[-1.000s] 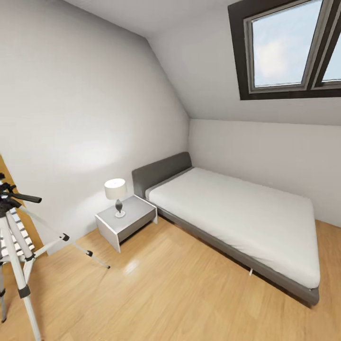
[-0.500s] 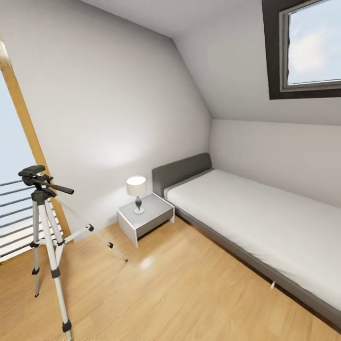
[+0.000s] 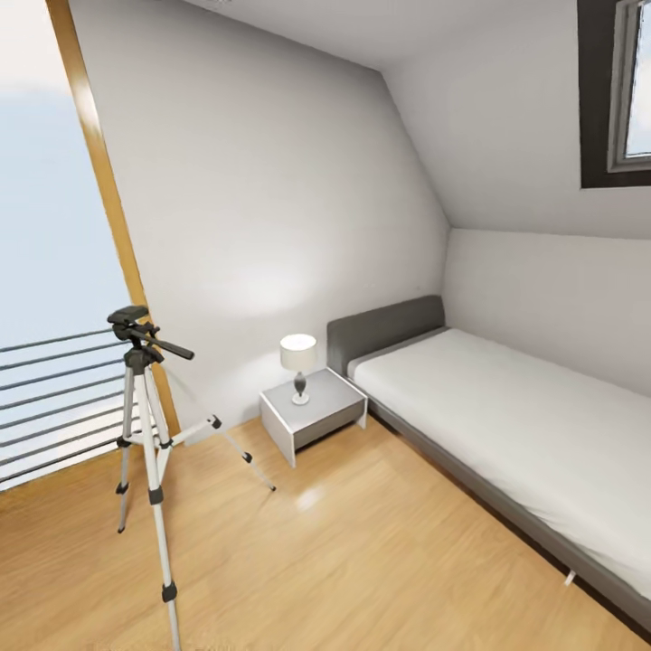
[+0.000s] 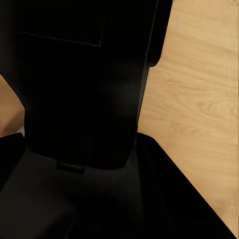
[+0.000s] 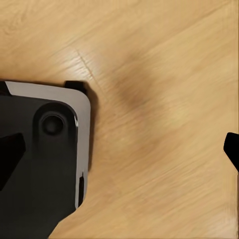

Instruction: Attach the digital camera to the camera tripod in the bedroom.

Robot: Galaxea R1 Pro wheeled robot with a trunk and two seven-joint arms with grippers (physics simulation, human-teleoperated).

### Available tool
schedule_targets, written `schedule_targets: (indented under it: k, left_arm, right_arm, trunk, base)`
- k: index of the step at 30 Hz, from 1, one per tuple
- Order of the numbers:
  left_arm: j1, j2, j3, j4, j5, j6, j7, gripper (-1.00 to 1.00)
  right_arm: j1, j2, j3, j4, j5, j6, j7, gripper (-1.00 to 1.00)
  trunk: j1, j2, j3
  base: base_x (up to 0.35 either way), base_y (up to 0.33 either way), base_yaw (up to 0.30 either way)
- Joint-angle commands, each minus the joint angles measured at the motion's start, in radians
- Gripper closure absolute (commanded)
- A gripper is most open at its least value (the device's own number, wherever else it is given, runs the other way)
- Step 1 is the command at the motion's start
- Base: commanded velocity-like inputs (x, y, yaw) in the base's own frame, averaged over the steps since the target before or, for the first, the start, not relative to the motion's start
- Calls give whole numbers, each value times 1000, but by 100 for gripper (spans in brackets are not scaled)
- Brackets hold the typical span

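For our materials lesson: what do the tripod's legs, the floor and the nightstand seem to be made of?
The camera tripod: legs look like silver metal, with a pale sheen, and black joints, perhaps plastic. The floor: light wood planks, with visible grain and a faint gloss. The nightstand: matte grey, smooth, likely painted board.

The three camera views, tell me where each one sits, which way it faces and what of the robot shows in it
Head view: on the robot's head, looking forward across the bedroom at the camera tripod, nightstand, lamp and bed.
Left wrist view: near the left gripper, facing down at the wood floor; dark robot body fills most of it.
Right wrist view: near the right gripper, facing down at the floor; a black and grey robot part shows.
All three share the wood floor.
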Motion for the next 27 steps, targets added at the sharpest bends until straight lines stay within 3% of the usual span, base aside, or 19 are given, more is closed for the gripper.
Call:
schedule_targets:
  k: [1, 27]
  left_arm:
    - [0, 0, -8, 0, 5, -1, 2, 100]
    - [-1, 1, -8, 0, 5, -1, 3, 100]
  right_arm:
    - [-1, 0, -2, 3, 13, -5, 1, -100]
    - [-1, 2, -2, 4, 24, -6, 1, -100]
  trunk:
    - [0, -1, 0]
    - [0, -1, 0]
  base:
    - [0, 0, 293]
    - [0, 0, 293]
